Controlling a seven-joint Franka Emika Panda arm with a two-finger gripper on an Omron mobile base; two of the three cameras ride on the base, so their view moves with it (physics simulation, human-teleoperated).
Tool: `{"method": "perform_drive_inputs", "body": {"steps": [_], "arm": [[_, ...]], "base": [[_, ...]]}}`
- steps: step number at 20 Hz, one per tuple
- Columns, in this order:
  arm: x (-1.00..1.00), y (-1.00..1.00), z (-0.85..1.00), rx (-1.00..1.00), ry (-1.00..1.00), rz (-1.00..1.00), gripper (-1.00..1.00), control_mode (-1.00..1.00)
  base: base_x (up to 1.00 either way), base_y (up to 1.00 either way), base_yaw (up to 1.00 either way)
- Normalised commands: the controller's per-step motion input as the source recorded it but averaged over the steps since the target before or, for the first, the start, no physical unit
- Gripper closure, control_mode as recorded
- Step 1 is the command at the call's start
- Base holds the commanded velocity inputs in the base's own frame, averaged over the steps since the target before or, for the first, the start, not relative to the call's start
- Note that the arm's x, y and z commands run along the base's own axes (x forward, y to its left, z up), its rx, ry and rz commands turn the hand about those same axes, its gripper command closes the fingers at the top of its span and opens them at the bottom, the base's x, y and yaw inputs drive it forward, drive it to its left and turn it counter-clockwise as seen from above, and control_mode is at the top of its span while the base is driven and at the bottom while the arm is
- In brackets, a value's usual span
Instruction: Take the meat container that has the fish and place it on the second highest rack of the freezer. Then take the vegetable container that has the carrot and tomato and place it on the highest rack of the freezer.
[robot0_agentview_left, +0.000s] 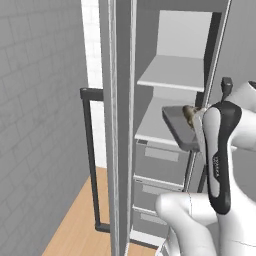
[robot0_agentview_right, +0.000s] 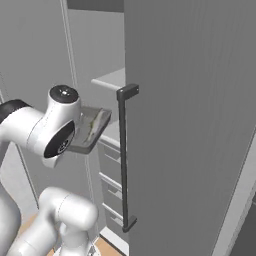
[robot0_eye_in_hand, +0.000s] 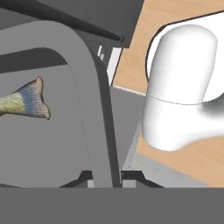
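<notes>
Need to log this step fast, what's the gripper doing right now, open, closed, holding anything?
Gripper: closed on the rim of the meat container, which holds the fish.

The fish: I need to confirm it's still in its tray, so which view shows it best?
The hand view: the olive-tan speckled fish lies with its tail clear inside the dark-grey shallow tray. The left base view gives a brown glimpse; the right base view, a faint streak.

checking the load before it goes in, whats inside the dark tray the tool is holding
A fish lies inside the dark tray; the hand view shows its speckled tail end on the tray floor. Its head end runs out of that picture. The tool is shut on the tray's rim.
</notes>
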Motion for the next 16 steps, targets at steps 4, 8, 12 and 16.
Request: {"method": "perform_drive_inputs", "body": {"steps": [4,8,12,16], "arm": [[0.94,0.21,-0.16,-0.05,0.09,-0.19,1.0,-1.0],[0.84,-0.03,-0.18,0.0,0.0,-0.12,1.0,-1.0],[0.93,0.0,-0.38,0.0,0.0,-0.14,1.0,-1.0],[0.83,-0.08,-0.42,0.0,0.05,-0.11,1.0,-1.0]], "base": [[0.0,0.0,0.0],[0.0,0.0,0.0],[0.0,0.0,0.0],[0.0,0.0,0.0]]}}
